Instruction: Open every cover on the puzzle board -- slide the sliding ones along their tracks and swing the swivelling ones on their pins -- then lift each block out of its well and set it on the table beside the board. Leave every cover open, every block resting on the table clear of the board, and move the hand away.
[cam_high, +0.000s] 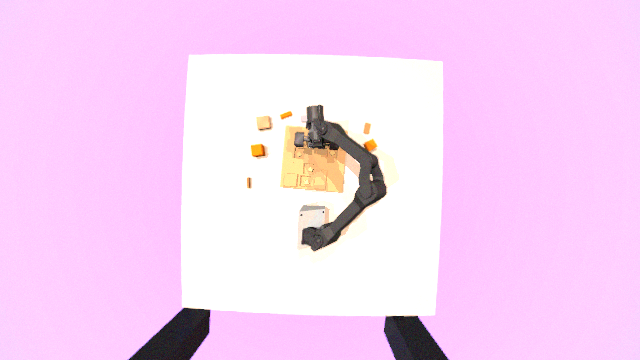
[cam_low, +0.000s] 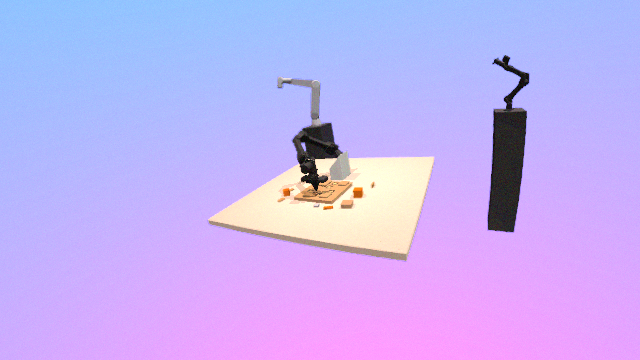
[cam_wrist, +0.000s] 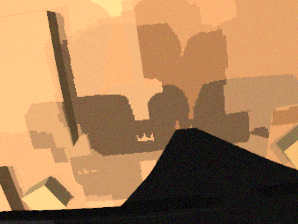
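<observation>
Your top view gives you the puzzle board (cam_high: 287, 167) (cam_low: 334, 199) (cam_wrist: 25, 65) on the worktop (cam_high: 225, 260) (cam_low: 380, 220), with the arm bent around one side of it. From there the wrist hides the fingertips; the exterior view shows you the gripper (cam_high: 316, 142) (cam_low: 316, 189) (cam_wrist: 185, 139) pointing down at the board, its tip low over the covers. Its fingers are closed together, and you can see nothing held in them. You cannot tell whether the tip touches a cover.

Both wide views show you loose pieces beside the board: a tan block (cam_high: 263, 123) (cam_low: 347, 204), an orange bar (cam_high: 286, 115) (cam_low: 328, 207), an orange cube (cam_high: 257, 150) (cam_low: 358, 192), a thin brown piece (cam_high: 249, 183) (cam_low: 373, 184) and a small pale piece (cam_high: 303, 119) (cam_low: 316, 205). Across the board lie another orange cube (cam_high: 370, 145) (cam_low: 286, 192) and a flat orange piece (cam_high: 367, 128) (cam_low: 281, 200).

Only the exterior view gives you the black pillar (cam_low: 507, 170) with a second dark arm. Your wrist view has just the board's surface, shadows and raised parts; how far each cover stands open, you cannot tell.
</observation>
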